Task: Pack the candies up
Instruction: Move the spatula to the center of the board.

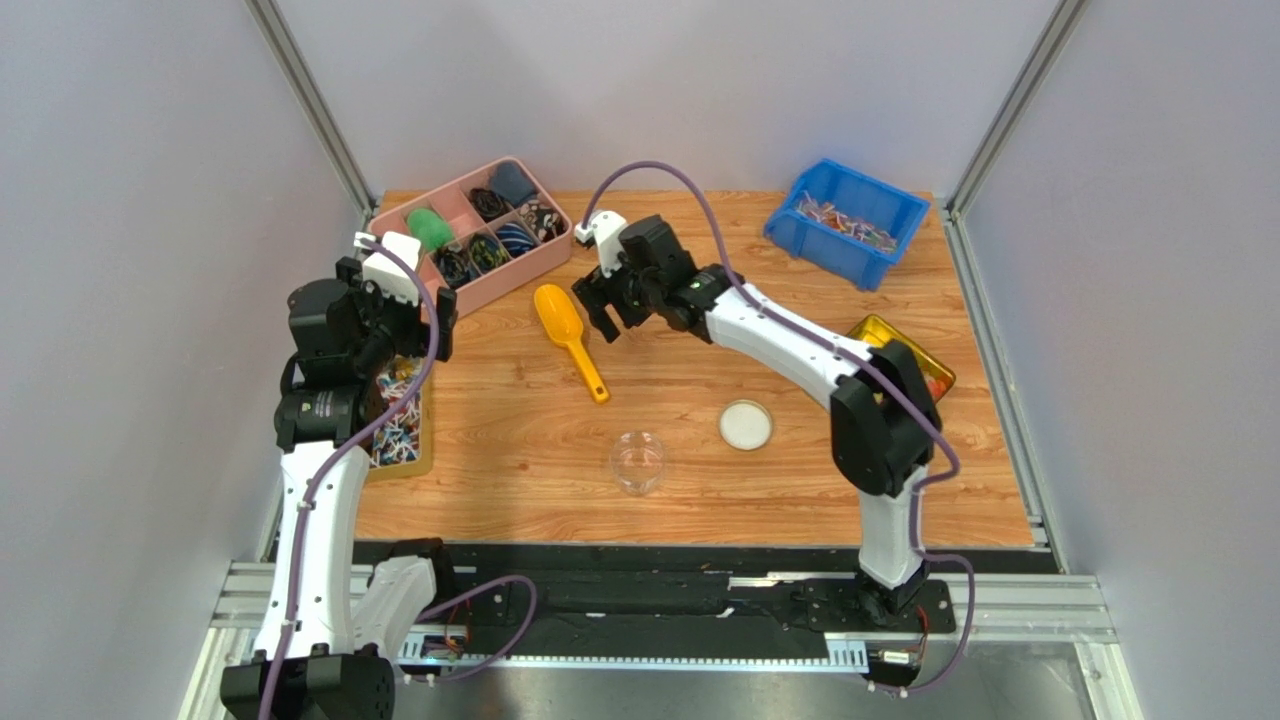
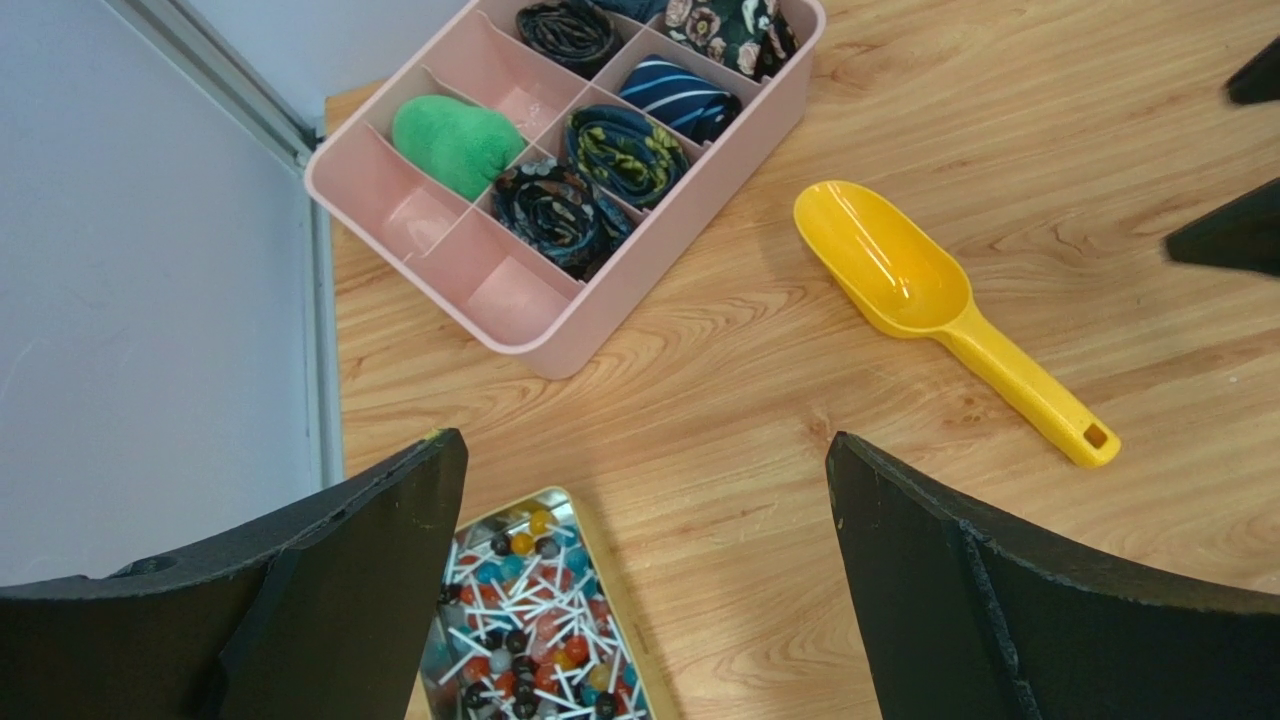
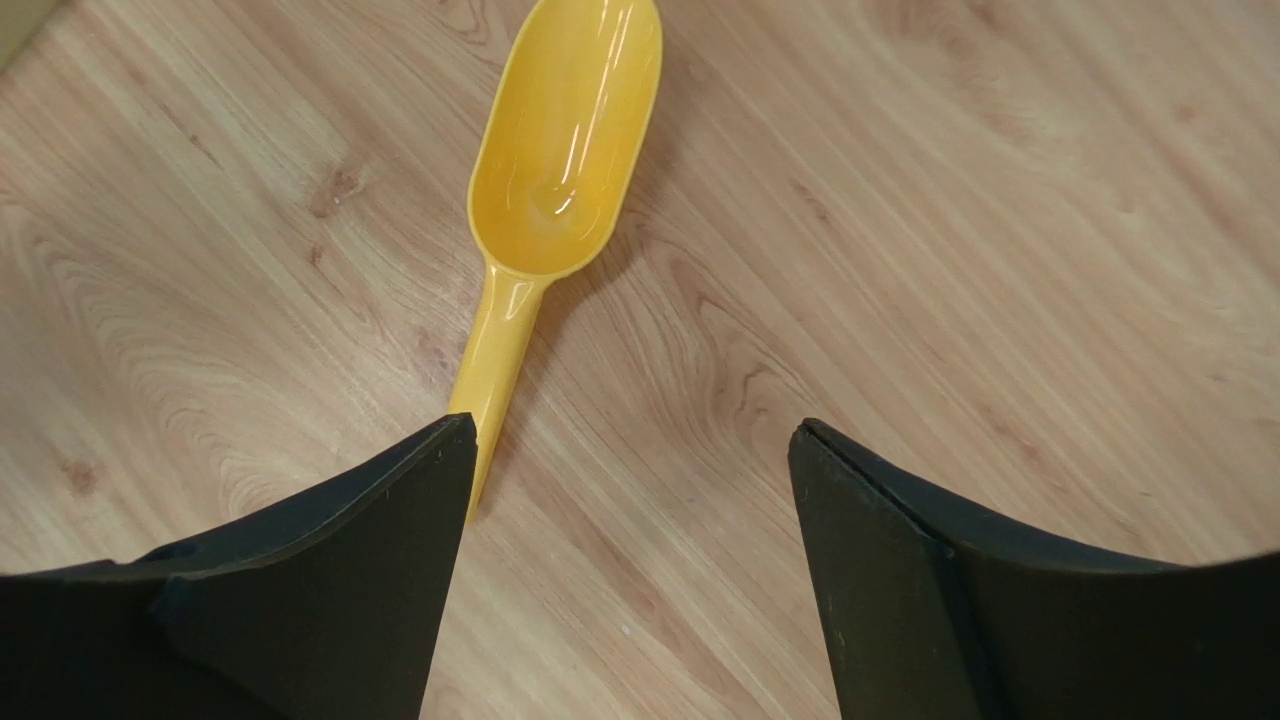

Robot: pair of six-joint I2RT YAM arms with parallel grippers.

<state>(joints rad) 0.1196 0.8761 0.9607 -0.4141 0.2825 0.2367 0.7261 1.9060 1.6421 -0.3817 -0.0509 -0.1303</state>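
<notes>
The candies [image 1: 845,215] are a heap of little white and red wrapped sweets in a blue bin [image 1: 827,252] at the upper right of the top view, at the far corner of the wooden bench [image 1: 496,450]. No arm is near them. The right gripper [image 3: 631,432] hangs over a yellow scoop [image 3: 564,135] in the middle of the bench. Its jaws are apart and hold nothing. In the right wrist view the scoop lies flat, bowl toward the top of the frame, and the end of its handle goes out of sight behind the left black finger. The left gripper [image 2: 643,443] is at the left side of the top view. Its jaws are spread wide and hold nothing too. Under it is a gold tin [image 2: 616,608] full of little round sweets on white sticks. A pink box [image 2: 601,323] with many small parts sits at the upper left, with rolled dark cloths and a green thing inside. A clear cup [image 1: 637,461] and a round white lid [image 1: 745,426] sit apart near the lower middle of the bench
</notes>
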